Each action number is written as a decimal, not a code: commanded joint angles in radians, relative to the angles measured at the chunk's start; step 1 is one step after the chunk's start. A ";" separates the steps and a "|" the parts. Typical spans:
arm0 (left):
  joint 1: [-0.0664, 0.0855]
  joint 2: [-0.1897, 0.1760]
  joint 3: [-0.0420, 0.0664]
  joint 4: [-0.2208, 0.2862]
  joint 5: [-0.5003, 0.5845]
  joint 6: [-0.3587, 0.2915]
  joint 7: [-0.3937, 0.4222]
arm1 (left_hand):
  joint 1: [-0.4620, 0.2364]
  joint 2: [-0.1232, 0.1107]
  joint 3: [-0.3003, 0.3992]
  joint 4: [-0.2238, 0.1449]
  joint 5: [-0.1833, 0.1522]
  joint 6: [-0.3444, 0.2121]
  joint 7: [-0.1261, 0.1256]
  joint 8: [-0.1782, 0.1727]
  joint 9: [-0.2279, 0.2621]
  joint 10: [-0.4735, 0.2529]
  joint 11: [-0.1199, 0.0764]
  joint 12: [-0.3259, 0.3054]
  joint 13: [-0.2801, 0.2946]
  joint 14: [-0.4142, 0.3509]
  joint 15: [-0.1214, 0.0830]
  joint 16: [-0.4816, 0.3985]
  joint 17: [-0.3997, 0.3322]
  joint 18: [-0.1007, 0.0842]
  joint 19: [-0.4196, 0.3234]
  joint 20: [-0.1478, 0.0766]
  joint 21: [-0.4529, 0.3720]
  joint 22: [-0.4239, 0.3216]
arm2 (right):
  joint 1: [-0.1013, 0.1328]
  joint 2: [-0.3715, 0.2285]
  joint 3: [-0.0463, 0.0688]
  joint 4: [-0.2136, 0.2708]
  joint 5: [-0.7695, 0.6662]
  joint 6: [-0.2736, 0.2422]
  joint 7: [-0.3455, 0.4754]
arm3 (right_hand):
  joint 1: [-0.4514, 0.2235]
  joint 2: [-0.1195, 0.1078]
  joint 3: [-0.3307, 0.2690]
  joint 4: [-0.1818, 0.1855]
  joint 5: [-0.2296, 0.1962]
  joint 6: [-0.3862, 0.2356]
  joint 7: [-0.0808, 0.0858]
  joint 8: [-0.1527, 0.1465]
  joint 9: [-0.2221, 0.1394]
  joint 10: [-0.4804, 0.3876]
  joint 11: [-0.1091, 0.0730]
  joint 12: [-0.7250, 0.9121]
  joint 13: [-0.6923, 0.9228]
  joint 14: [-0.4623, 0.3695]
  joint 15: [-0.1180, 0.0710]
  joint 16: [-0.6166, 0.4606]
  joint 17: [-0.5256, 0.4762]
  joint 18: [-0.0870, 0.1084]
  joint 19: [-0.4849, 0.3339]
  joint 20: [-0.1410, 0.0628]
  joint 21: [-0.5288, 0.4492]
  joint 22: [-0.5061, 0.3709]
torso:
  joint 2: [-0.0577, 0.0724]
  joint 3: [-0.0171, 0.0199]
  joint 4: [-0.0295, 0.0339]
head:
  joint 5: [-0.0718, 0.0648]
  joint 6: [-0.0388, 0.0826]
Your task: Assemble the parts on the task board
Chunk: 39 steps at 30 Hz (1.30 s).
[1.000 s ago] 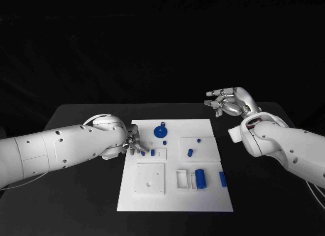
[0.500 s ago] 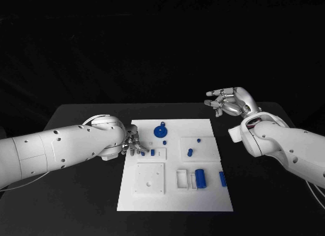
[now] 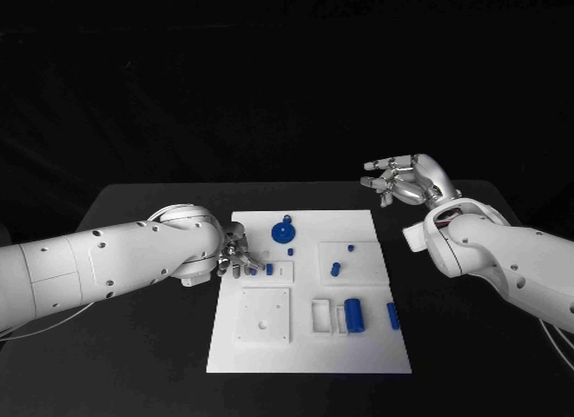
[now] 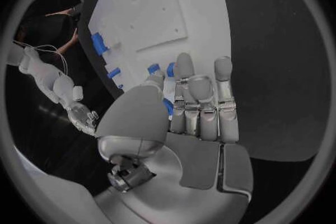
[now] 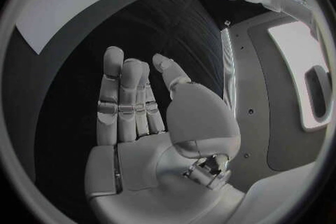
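The left hand was low at the left edge of the white task board. Its fingers were mostly straight and close side by side, reaching onto the board. The fingertips were right beside two small blue parts near that edge. From the left wrist view, the thumb sat near a blue part too, but I could not tell if the hand was pinching it or only touching it.

The right hand was up in the air, off past the far right corner of the board, well away from all the parts. Its fingers were straight and it held nothing. The palm was wide open.

On the board, a round blue part sat near the far end. Two small blue parts were on a raised white square to the right of the middle. A bigger blue block and a thin blue bar lay nearer the robot, beside a small white frame. A white square plate with holes lay to their left.

Compared with a second ago, almost nothing had changed. The left hand had crept a tiny bit further onto the board. The right hand had stayed where it was, and none of the blue parts had moved.
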 commanded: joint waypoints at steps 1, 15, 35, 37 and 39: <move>0.000 0.000 0.000 0.001 0.023 -0.006 0.007 | -0.007 0.000 -0.007 0.000 0.000 0.000 -0.001 0.004 0.002 0.047 -0.002 0.003 0.000 0.003 -0.003 0.003 0.001 -0.015 0.002 -0.001 0.002 0.020 | -0.001 0.001 0.001 0.000 -0.004 0.011 0.009 | -0.006 -0.003 0.001 0.005 0.005 -0.005 0.003 -0.004 -0.001 -0.008 0.000 0.003 -0.002 0.003 0.000 -0.005 0.000 0.005 0.032 -0.006 -0.003 -0.001 | 0.000 0.0000 0.0001 | 0.002 0.002; 0.000 -0.018 0.011 -0.002 0.030 -0.084 0.017 | -0.047 -0.089 0.045 0.071 -0.060 -0.014 0.011 -0.025 -0.028 0.045 0.003 -0.019 -0.008 -0.004 0.000 -0.012 -0.009 -0.015 0.001 0.000 -0.004 0.017 | -0.001 0.000 0.001 -0.001 -0.004 0.009 0.010 | -0.006 -0.003 0.001 0.005 0.005 -0.005 0.003 -0.004 -0.001 -0.008 0.000 0.003 -0.002 0.003 0.000 -0.005 0.000 0.005 0.032 -0.006 -0.003 -0.001 | 0.000 -0.0001 0.0002 | -0.003 0.005; 0.005 0.011 0.038 -0.014 0.026 -0.383 0.459 | 0.357 -0.066 0.125 -0.329 -0.097 -0.110 0.117 -0.050 -0.714 -0.173 0.108 -0.401 -0.141 -0.156 0.097 -0.221 -0.164 0.035 -0.098 0.087 -0.167 0.026 | -0.001 -0.001 0.001 -0.007 -0.004 0.009 0.009 | -0.007 -0.003 0.001 0.006 0.007 -0.006 0.004 -0.004 -0.001 -0.009 0.000 0.003 -0.002 0.003 0.000 -0.005 0.000 0.005 0.032 -0.005 -0.003 -0.002 | 0.001 0.0000 -0.0009 | -0.005 0.014; 0.005 0.023 0.031 -0.018 -0.049 -0.399 0.498 | 0.332 -0.076 0.121 -0.339 -0.125 -0.095 0.109 -0.081 -0.734 -0.172 0.108 -0.425 -0.142 -0.150 0.099 -0.219 -0.166 0.038 -0.099 0.093 -0.160 0.023 | -0.001 0.000 0.001 -0.007 -0.004 0.010 0.008 | -0.007 -0.003 0.001 0.006 0.007 -0.006 0.004 -0.004 -0.001 -0.009 0.000 0.003 -0.002 0.003 0.000 -0.005 0.000 0.005 0.032 -0.005 -0.003 -0.002 | 0.001 -0.0004 -0.0010 | -0.007 0.016; 0.003 0.034 0.025 -0.022 -0.113 -0.415 0.526 | 0.319 -0.078 0.125 -0.353 -0.131 -0.076 0.106 -0.115 -0.741 -0.180 0.110 -0.425 -0.141 -0.142 0.097 -0.213 -0.166 0.041 -0.091 0.093 -0.158 0.022 | -0.001 0.001 0.001 -0.007 -0.004 0.010 0.008 | -0.007 -0.003 0.001 0.006 0.007 -0.006 0.004 -0.004 -0.001 -0.009 0.000 0.003 -0.002 0.003 0.000 -0.005 0.000 0.005 0.032 -0.005 -0.003 -0.002 | 0.000 -0.0005 -0.0007 | -0.007 0.016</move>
